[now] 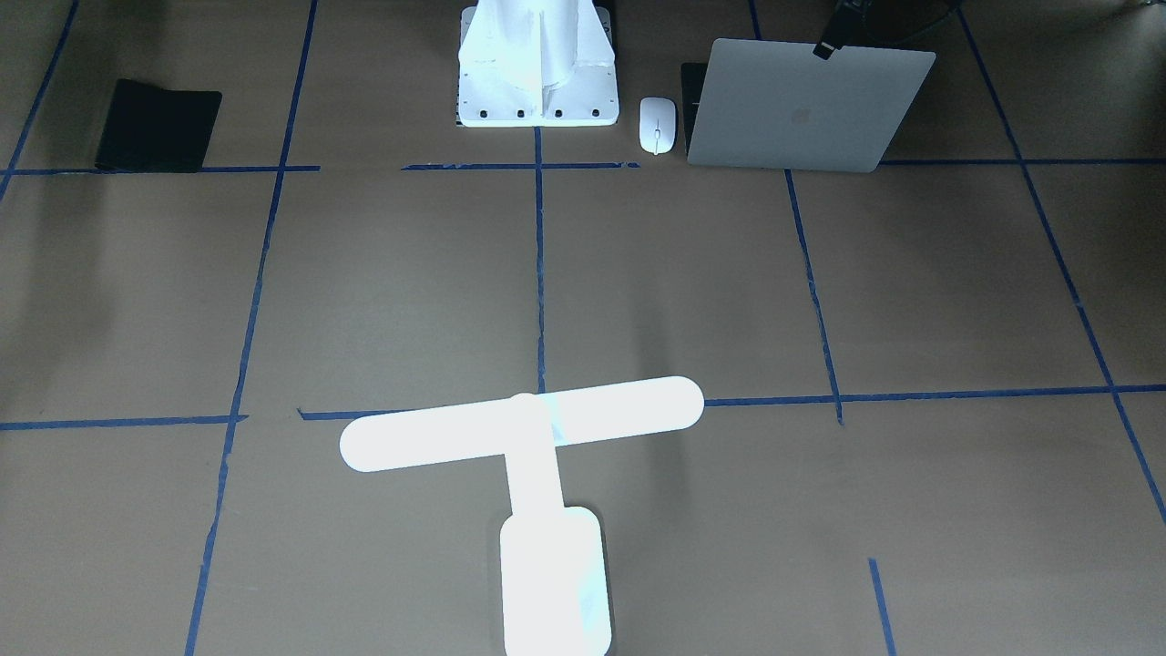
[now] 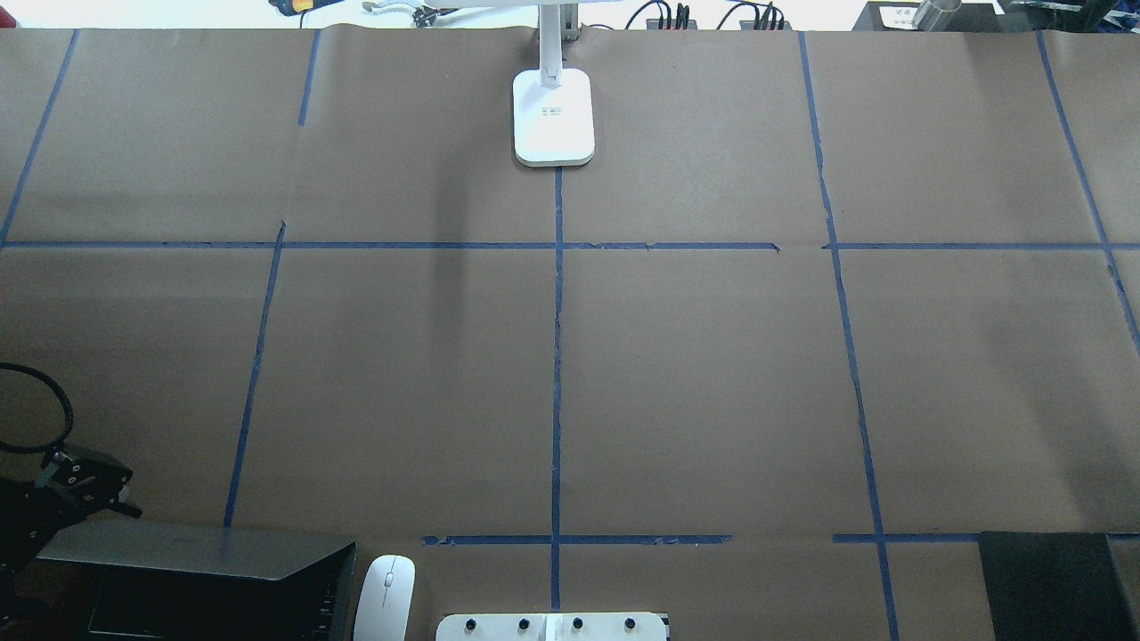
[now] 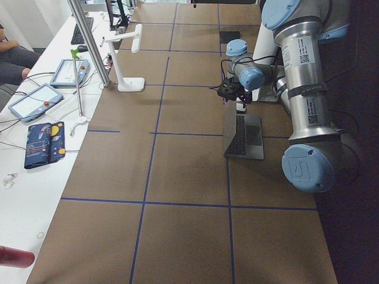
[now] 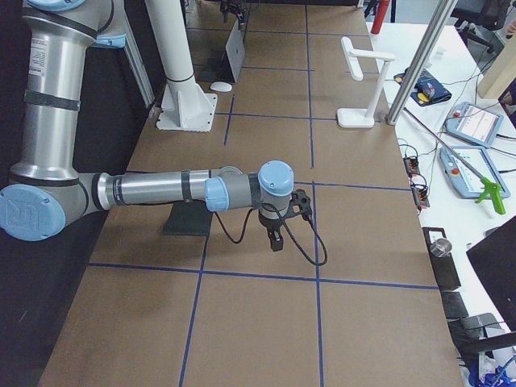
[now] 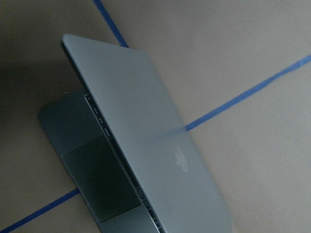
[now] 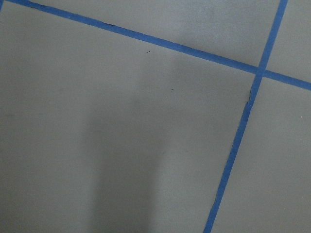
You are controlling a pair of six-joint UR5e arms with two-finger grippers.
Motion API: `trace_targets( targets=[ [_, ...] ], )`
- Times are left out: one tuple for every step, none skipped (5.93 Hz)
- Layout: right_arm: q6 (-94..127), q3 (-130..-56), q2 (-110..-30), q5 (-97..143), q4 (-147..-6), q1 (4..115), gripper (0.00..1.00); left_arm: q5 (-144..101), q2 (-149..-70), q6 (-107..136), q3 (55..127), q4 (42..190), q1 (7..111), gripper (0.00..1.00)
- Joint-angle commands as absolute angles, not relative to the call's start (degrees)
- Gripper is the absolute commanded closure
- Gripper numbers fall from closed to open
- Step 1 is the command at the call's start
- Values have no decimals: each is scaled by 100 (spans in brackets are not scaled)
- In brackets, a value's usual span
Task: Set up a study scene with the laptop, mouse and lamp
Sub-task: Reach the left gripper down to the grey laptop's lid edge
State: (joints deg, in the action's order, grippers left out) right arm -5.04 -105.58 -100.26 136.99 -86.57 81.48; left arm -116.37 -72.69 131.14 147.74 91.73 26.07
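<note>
Nearest front camera: white lamp, upright at operators' edge. Laptop half open near mount block, mouse between. Left gripper at lid's top edge, right gripper above table paper; cannot tell jaw state for either. Looks early: grouping all three remains.

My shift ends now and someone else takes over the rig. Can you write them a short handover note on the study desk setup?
Left gripper: at the top edge of the laptop lid; I cannot tell whether it grips.
Right gripper: over bare table paper, apparently empty; open or shut unclear.
Laptop: by the robot's base on its left side, lid partly raised.
Mouse: flat on the table between the laptop and the white mount block.
Lamp: upright at the far middle edge, not lit.
Done: lid partly up.
Left: probably finish opening the lid; the mouse looks untouched.
</note>
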Motion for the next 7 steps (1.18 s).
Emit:
trace_targets(
  targets=[
    [-492,-10556,-10020,13667,-8666,8147,0,-11051,-7189,13603,14740,9220,1980,0],
    [-483,-10556,-10020,13667,-8666,8147,0,-11030,-7198,13666,14722,9220,1969,0],
    [-492,-10521,-10020,13667,-8666,8147,0,-11013,-7198,13806,14704,9220,1960,3],
    [-483,-10442,-10028,13667,-8649,8147,0,-11021,-7198,13825,14678,9220,1925,12],
    [-492,-10433,-10020,13667,-8648,8147,0,-11021,-7216,13964,14669,9220,1916,30],
    [-492,-10433,-10020,13667,-8648,8147,0,-11021,-7225,14001,14660,9211,1925,59],
    [-492,-10424,-10028,13667,-8648,8147,0,-11021,-7233,14053,14669,9211,1925,90]
  ],
)
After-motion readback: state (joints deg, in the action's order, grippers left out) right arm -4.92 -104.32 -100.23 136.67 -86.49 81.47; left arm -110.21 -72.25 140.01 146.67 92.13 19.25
